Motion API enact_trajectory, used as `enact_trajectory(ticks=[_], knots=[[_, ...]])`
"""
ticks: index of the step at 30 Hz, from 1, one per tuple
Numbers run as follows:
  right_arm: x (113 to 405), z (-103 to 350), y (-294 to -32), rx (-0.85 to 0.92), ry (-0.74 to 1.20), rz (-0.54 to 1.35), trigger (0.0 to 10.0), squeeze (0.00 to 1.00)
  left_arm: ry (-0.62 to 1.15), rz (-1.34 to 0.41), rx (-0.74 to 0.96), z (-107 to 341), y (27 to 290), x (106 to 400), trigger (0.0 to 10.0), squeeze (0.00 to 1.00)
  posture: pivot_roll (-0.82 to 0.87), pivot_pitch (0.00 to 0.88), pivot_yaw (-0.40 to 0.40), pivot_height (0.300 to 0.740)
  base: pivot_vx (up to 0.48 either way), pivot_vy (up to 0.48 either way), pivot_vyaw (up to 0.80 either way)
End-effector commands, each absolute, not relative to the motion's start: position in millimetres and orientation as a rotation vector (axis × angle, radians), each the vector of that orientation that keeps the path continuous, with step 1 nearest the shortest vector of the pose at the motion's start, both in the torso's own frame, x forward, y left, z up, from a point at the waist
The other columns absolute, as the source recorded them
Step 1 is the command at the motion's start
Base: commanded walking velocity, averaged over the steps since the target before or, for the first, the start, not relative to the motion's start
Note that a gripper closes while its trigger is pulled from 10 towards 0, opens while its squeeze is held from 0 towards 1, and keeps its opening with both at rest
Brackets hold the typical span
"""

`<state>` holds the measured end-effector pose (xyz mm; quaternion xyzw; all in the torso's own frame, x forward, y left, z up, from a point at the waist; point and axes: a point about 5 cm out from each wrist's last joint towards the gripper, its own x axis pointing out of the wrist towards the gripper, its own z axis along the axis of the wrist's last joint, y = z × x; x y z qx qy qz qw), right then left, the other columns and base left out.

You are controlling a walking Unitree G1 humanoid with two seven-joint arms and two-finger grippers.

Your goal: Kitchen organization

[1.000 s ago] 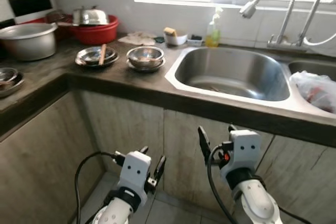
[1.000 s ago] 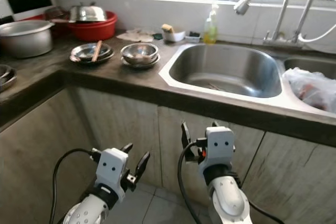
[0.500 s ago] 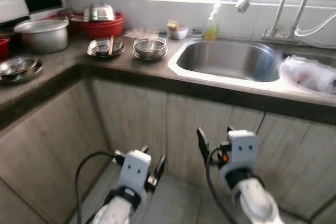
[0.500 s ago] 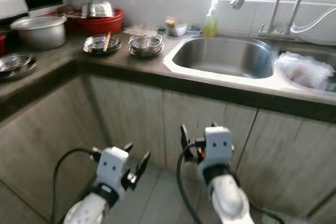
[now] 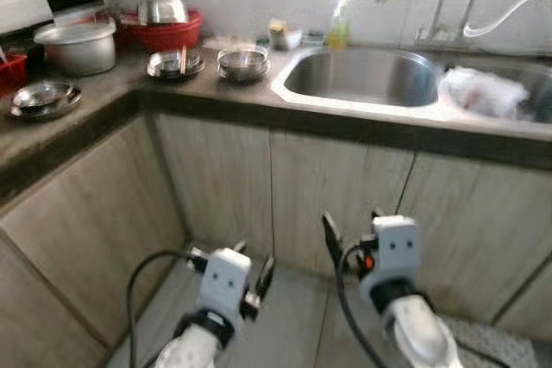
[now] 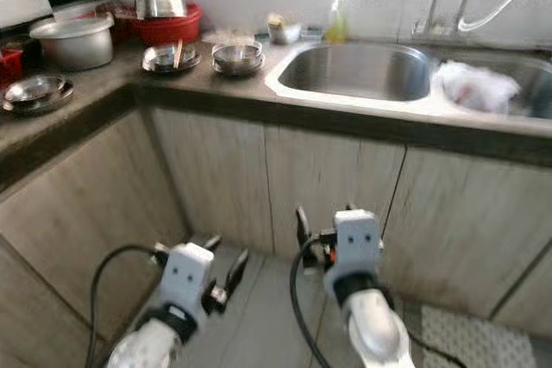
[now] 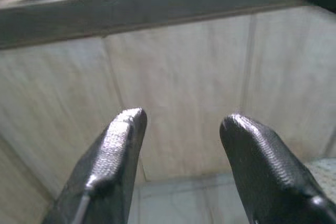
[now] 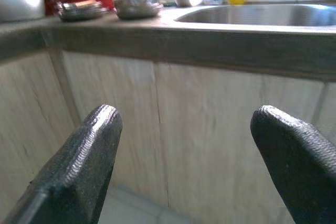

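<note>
Kitchen: dishes crowd an L-shaped dark tabletop (image 5: 216, 96) under a bright window, with pale cabinet doors (image 5: 224, 178) below it.
Left claw (image 5: 250, 275): carried in front of the cabinets, about level with the tabletop, its two black fingers (image 7: 113, 156) parted and holding nothing; it looks parked for travel, not poised to reach.
Right claw (image 5: 349, 232): raised a little higher beside the left one, fingers (image 8: 79, 161) spread wide and empty, pointing at the cabinet fronts below the sink.
Bowls: a stack of steel bowls (image 5: 242, 64) sits near the sink's left rim, beside a steel dish with chopsticks across it (image 5: 175, 64); probably set there to await washing or sorting.
Corner: a red basin (image 5: 168, 30) holding a steel lid stands against the wall next to a large grey pot (image 5: 78, 45); another steel bowl (image 5: 41, 98) rests on the side run of the tabletop.
Sink: the left steel basin (image 5: 362, 77) looks nearly bare; a crumpled plastic bag (image 5: 483, 92) lies in the right one; a soap bottle (image 5: 338, 30) stands behind, by the taps.
Stage: judged early, as everything to organise is well apart from both claws.
</note>
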<state>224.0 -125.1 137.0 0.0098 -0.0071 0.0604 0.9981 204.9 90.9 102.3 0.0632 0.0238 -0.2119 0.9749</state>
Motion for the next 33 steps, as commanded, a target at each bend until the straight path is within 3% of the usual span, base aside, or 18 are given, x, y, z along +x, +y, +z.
enact_trajectory(ticks=[1, 33], knots=[[224.8, 139.1, -122.8, 0.025, -0.023, 0.124, 10.0, 0.0, 0.044, -0.427, 0.147, 103.6, 92.6, 206.2, 10.0, 0.0, 0.03, 0.0, -0.004, 0.74, -0.277, 0.0, 0.0], [226.5, 138.7, -119.3, -0.016, -0.036, 0.156, 10.0, 0.0, 0.038, -0.409, 0.161, 104.2, 92.7, 208.9, 10.0, 0.0, 0.03, 0.0, -0.003, 0.74, -0.026, 0.0, 0.03]])
